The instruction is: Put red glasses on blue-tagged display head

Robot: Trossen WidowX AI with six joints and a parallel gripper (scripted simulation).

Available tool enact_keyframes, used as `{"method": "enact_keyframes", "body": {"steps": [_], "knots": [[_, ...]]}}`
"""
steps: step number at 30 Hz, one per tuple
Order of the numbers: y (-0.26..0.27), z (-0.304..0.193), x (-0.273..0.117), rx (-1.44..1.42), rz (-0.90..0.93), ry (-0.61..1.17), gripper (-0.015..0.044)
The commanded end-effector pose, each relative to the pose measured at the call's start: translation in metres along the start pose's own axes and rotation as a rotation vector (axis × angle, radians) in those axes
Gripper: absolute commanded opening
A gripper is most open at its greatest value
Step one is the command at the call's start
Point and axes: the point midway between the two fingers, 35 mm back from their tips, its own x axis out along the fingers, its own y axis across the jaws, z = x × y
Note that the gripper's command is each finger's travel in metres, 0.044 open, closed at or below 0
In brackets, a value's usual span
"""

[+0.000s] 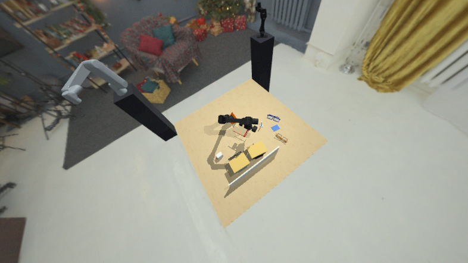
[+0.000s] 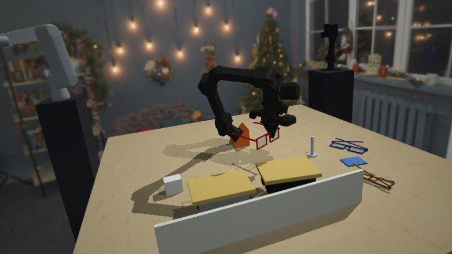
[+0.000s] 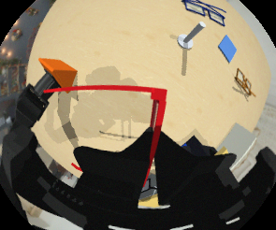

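Note:
My gripper (image 2: 273, 136) (image 3: 152, 130) is shut on the red glasses (image 1: 245, 134) (image 2: 245, 137) (image 3: 161, 105). It holds them above the table, at the front frame near the bridge. The temples extend toward the arm's base side. Two heads with flat yellow tops stand behind the white panel. The right head (image 1: 257, 149) (image 2: 288, 170) has a dark body. A small blue patch (image 3: 185, 146) shows beside that dark body in the wrist view. The left head (image 1: 239, 162) (image 2: 221, 186) has a grey body, with dark glasses-like lines at its front. Both noses and ears are hidden.
A white panel (image 1: 253, 167) (image 2: 267, 214) stands beside the heads. A post (image 2: 311, 145) (image 3: 194, 35), blue glasses (image 1: 273, 118), a blue card (image 2: 353, 161) (image 3: 227, 49) and brown glasses (image 1: 281, 138) lie off to the right. A white cube (image 2: 172, 184) is at the left.

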Motion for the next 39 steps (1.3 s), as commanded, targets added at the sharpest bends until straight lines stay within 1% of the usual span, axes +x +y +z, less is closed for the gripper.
{"method": "enact_keyframes", "body": {"steps": [1,39], "knots": [[0.002,-0.004,0.001,0.024,-0.003,0.006,0.0000],[-0.002,-0.004,0.032,0.024,-0.005,0.005,0.0000]]}}
